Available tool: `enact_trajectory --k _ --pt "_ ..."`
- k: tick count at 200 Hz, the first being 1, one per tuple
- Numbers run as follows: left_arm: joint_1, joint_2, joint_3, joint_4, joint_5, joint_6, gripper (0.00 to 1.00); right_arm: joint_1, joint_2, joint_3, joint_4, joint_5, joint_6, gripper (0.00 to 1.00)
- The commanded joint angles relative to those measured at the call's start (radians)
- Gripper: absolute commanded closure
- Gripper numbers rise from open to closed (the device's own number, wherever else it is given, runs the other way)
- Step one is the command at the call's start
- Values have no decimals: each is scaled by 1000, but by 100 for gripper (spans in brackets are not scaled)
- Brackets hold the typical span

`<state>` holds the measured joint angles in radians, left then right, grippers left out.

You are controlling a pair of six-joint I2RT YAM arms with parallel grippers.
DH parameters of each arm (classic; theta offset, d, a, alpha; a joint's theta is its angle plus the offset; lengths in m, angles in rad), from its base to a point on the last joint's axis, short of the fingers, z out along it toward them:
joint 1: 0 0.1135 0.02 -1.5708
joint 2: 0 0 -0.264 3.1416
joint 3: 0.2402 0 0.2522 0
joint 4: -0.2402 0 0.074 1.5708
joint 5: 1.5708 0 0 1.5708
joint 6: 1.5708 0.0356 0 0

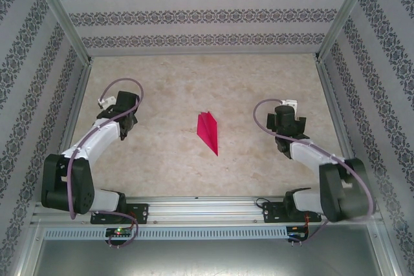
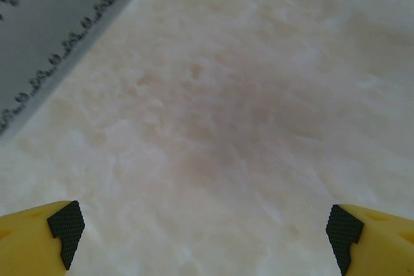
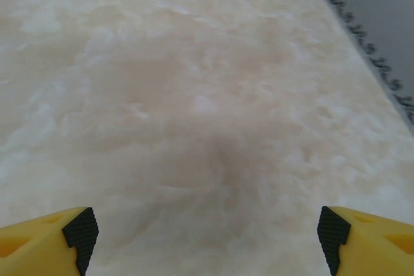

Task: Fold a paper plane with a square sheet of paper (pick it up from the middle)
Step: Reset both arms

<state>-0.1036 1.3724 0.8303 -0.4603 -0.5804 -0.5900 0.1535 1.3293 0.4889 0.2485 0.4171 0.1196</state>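
The paper plane (image 1: 208,132) lies flat on the tabletop (image 1: 162,82), about in the middle between the two arms. Its pointed tip is turned toward the near edge (and a little to the right). Both hands are well apart from it, one at each side. The left hand (image 2: 204,227) has its yellow fingers (image 2: 32,245) spread wide above the bare tabletop, with nothing between them. The right hand (image 3: 207,227) is spread wide too and holds nothing.
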Motion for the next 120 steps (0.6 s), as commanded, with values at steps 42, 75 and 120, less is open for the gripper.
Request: enact_trajectory --k 42,75,120 --pt "7 74 -302 926 -69 386 0 -137 126 -26 435 -379 -89 10" --pt "31 140 -321 1069 144 482 0 -117 195 -194 821 -392 -118 9" --pt "46 163 -448 1317 391 570 0 -113 178 -116 666 -259 -77 2"
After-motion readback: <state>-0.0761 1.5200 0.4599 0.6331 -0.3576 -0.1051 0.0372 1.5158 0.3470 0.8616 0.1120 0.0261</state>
